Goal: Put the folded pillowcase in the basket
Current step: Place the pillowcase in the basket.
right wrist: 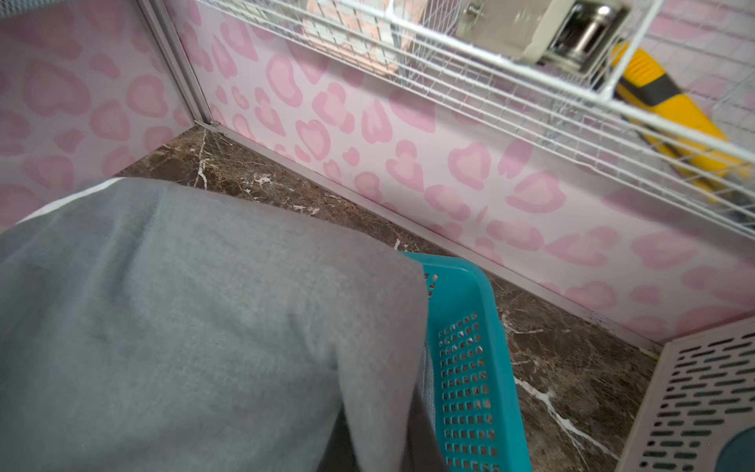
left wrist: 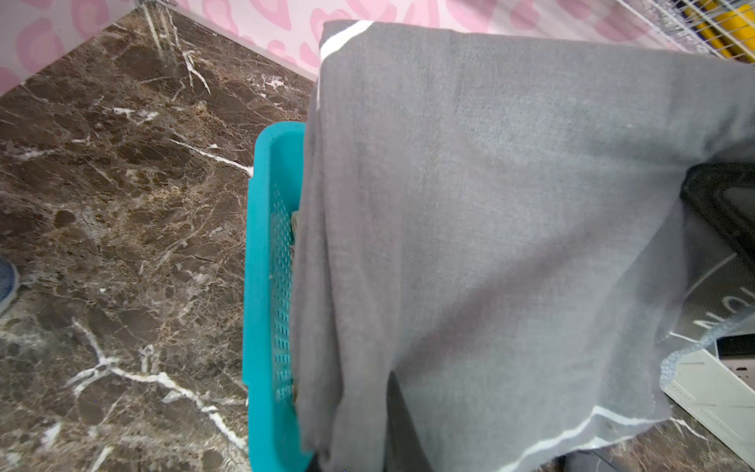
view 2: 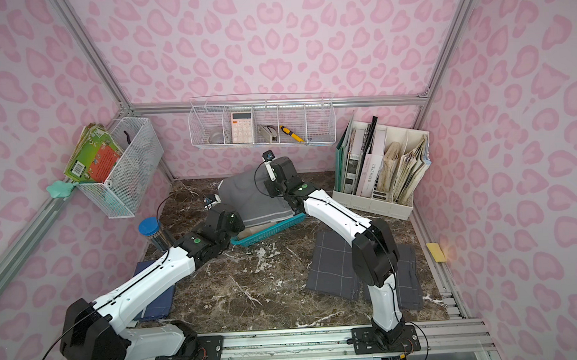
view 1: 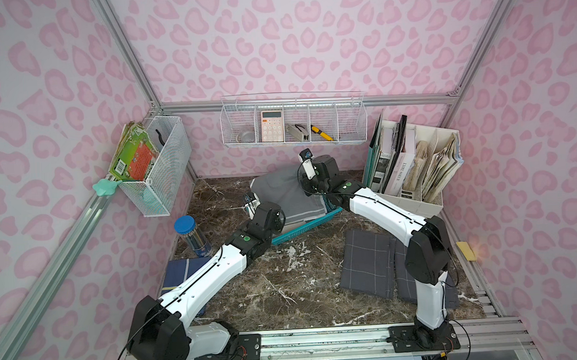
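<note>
Both arms hold up the folded pillowcase (view 1: 281, 191) (view 2: 247, 196), a grey cloth with thin white lines. It hangs tilted over the basket (view 1: 302, 228) (view 2: 269, 233), a low teal plastic one with lattice sides, at the back middle of the table. My left gripper (view 1: 276, 209) is shut on the cloth's near left part. My right gripper (view 1: 309, 188) is shut on its right side. In the left wrist view the pillowcase (left wrist: 490, 245) drapes past the basket wall (left wrist: 265, 286) and hides the fingers. The right wrist view shows the pillowcase (right wrist: 184, 327) beside the basket corner (right wrist: 470, 367).
Two dark checked cloths (view 1: 367, 264) (view 1: 412, 282) lie front right, a navy cloth (view 1: 177, 276) under the left arm. A blue-lidded pencil jar (view 1: 191, 235) stands left. A white file organiser (view 1: 414, 172) is back right. Wire baskets (view 1: 294, 120) (view 1: 159, 163) hang on the walls.
</note>
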